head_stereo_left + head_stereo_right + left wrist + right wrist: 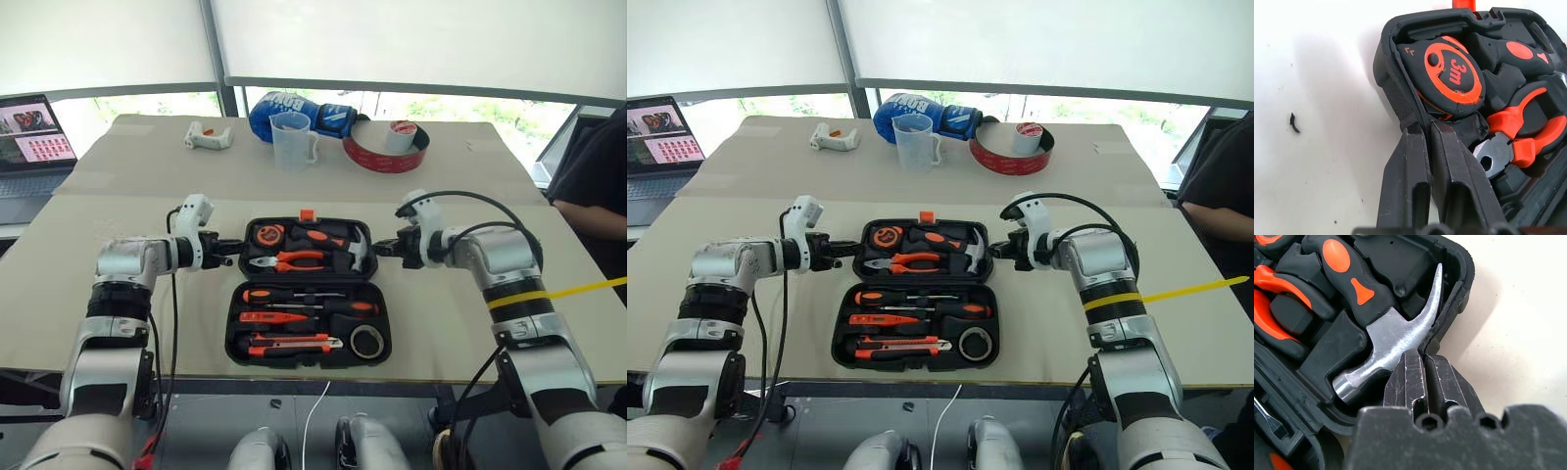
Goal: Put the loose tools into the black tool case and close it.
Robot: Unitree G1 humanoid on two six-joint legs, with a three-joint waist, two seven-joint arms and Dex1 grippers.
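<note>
An open black tool case lies on the surface, tools slotted inside. Left end effector and right end effector each pinch the far half's side walls.

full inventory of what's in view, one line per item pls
tool case: 1, black, open flat at table centre
screwdrivers: 3, orange and black, near half of case
utility knife: 1, orange-black, near half
small tape roll: 1, dark, near half
pliers: 1, orange-handled, far half
hammer: 1, far half
tape measure: 1, far half
measuring jug: 1, clear, far side
red tape roll: 1, far side
laptop: 1, far left
left gripper: shut on the far half's left rim
right gripper: shut on its right rim
</note>
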